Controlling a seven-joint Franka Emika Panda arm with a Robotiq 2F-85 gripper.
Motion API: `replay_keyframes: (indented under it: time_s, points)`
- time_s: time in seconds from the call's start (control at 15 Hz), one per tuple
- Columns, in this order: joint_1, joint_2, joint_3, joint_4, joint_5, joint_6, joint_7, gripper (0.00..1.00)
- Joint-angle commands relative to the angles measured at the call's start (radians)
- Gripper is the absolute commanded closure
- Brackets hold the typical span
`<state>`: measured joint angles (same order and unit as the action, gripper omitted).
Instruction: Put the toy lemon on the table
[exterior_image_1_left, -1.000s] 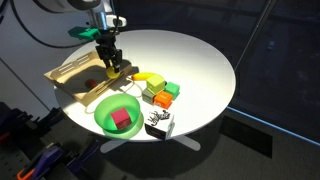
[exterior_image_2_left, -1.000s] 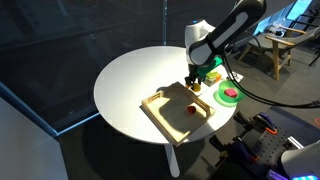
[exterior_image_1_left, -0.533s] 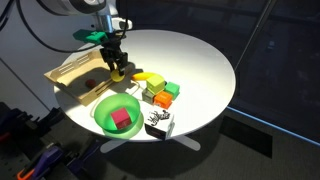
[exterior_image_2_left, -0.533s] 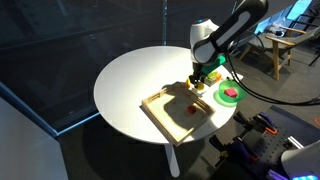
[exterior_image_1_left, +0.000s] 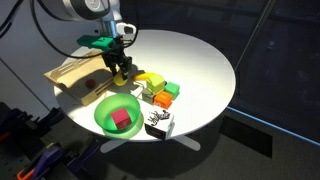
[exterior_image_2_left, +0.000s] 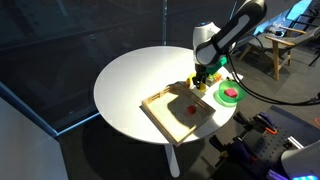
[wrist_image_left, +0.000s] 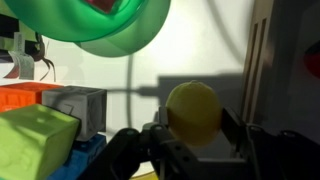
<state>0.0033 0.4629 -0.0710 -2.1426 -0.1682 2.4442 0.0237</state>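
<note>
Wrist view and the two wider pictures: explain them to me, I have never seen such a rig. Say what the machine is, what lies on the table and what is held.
The machine is one robot arm ending in a two-fingered gripper. Two pictures come from cameras standing in the room, on different sides of the round white table. The third comes from a camera on the arm's wrist, looking along the gripper. On the table lie a wooden tray, a banana, some coloured blocks and a green bowl with a red block inside. The gripper is shut on the toy lemon, holding it off the surface, it seems.
</note>
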Motion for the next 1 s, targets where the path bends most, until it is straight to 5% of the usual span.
replay_keyframes:
  time_s: [0.0,0.67,0.73,0.8,0.93]
  points:
    - [-0.002,0.017,0.003,0.000,-0.031,0.022,-0.056,0.69]
    - [-0.007,0.057,0.007,0.003,-0.052,0.052,-0.137,0.69]
    - [-0.007,0.059,0.006,0.002,-0.052,0.053,-0.139,0.49]
    - [-0.007,0.060,0.006,0.002,-0.052,0.053,-0.143,0.19]
    - [-0.007,0.061,0.006,0.001,-0.053,0.052,-0.146,0.15]
